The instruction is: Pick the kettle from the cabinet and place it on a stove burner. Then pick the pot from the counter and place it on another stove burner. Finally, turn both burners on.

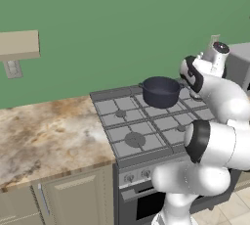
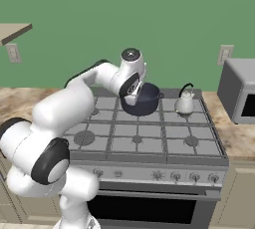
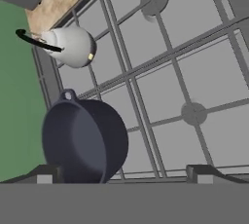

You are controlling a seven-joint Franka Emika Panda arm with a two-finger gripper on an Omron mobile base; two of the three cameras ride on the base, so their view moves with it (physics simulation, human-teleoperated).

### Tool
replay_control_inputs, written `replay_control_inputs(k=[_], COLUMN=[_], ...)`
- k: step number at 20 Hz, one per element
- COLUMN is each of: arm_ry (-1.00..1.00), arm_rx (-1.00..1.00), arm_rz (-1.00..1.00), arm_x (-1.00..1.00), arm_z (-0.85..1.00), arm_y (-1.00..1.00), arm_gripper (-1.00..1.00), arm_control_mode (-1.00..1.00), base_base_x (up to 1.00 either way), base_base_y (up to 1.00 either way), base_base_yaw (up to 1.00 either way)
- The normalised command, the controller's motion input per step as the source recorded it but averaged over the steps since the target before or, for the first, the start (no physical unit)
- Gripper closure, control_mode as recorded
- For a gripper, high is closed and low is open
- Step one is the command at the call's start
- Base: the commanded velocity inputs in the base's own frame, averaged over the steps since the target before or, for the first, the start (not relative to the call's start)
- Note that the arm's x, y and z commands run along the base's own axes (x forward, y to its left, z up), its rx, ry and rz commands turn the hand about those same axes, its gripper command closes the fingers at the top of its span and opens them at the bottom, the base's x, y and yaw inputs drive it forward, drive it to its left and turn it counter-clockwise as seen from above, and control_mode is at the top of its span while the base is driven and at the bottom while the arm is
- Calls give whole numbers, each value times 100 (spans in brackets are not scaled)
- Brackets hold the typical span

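Hand view first, since it tells us the most: the two dark finger tips of the gripper [image 3: 121, 173] sit spread about as wide as they go, with nothing between them, so the claw is empty. Right below and just to one side of it we see the round dark navy-grey lidless pot [image 3: 85, 140], with one small loop handle poking out at the rim. Beyond the pot in that view is the small silver-grey dome-shaped kettle [image 3: 73, 46] with its thin black arched handle.

From the right base view it's clearer where things stand in the room. The pot [image 2: 143, 98] is on a far middle burner of the grey six-burner range [image 2: 149, 143], and the kettle [image 2: 184, 102] is on the far burner just to its right, near but not touching. So both are on separate stove burners, and we'd say the placing part of the task looks done.

That leaves the knobs [image 2: 175, 176], a row of small round dials along the near front panel of the range. This is the relation that matters: the gripper [image 2: 133, 93] hangs over the far side of the range beside the pot's left rim, and the knobs lie toward us and lower down, well apart from it. We reckon the arm has to pull back and drop down to the front panel. Which knob goes with which burner we can't tell from here.

The beige-brown marbled stone counter [image 1: 44, 136] sits left of the range.
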Motion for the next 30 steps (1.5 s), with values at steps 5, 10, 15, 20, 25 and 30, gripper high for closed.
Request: replay_control_inputs(k=[5, 10, 15, 20, 25, 30], arm_ry=[-6, -8, -9, -11, -4, 0], arm_rx=[10, 11, 10, 10, 7, 5], arm_rz=[0, 0, -1, -1, -1, -1], arm_x=[-30, -35, -40, -45, -34, -29], arm_z=[0, 0, 0, 0, 0, 0], arm_y=[-24, -27, -28, -28, -18, -11], arm_gripper=[-100, -100, -100, -100, -100, -100], arm_control_mode=[-100, -100, -100, -100, -100, -100], base_base_x=[0, 0, 0, 0, 0, 0], base_base_y=[0, 0, 0, 0, 0, 0], base_base_yaw=[0, 0, 0, 0, 0, 0])
